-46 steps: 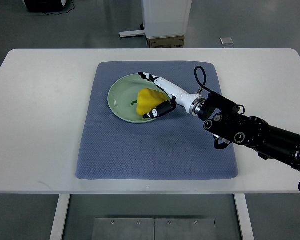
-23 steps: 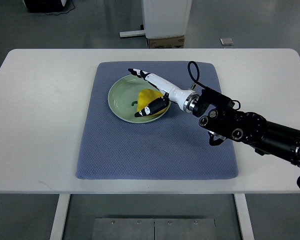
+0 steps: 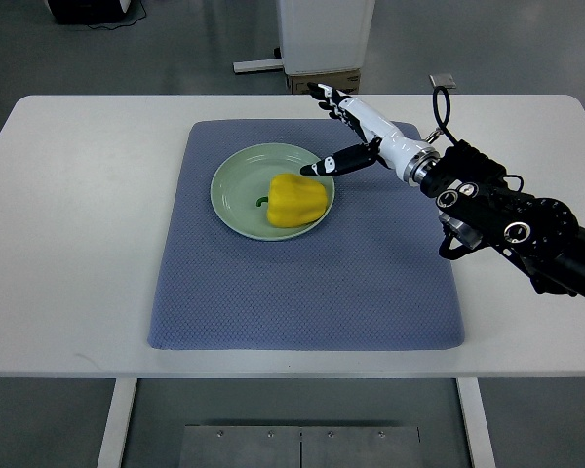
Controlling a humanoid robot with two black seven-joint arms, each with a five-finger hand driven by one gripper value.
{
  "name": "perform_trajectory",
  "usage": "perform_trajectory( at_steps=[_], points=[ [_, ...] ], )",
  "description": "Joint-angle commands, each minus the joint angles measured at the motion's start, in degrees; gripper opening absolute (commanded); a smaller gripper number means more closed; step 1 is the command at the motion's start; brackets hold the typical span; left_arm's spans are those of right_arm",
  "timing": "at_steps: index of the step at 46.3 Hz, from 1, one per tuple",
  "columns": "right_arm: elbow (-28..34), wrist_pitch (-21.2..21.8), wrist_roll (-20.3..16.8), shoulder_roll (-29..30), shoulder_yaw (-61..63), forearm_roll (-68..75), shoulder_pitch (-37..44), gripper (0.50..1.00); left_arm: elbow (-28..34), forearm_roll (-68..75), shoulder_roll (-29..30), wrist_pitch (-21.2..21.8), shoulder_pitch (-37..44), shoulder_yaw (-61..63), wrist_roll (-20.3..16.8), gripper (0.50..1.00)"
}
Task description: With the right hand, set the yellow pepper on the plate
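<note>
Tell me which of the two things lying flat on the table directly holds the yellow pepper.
The green plate holds the yellow pepper; the blue mat lies under the plate only.

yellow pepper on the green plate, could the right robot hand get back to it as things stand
Probably yes. The right robot hand, open, is just beside the round green plate, and nothing lies between it and the glossy yellow pepper.

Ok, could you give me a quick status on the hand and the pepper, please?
Right hand open, holding nothing, above the plate's far right rim. Yellow pepper resting on green plate. Nothing in the way.
</note>
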Motion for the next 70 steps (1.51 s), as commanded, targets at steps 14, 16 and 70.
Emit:
perform_trajectory(
  at_steps=[14,16,70],
  points=[
    [-1.80,0.01,-3.05,-0.96,14.32,0.98,-6.47,0.995,0.03,0.06,0.00,0.04,0.00,0.00,-0.05,1.000],
    [-2.33,0.01,-3.49,-0.96,15.90,0.98,-7.00,0.995,0.03,-0.03,0.00,0.04,0.00,0.00,0.04,1.000],
    [-7.61,-0.87,-7.62,1.33,39.20,12.23,-15.17,1.000,0.03,0.06,0.00,-0.04,0.00,0.00,-0.05,1.000]
  ],
)
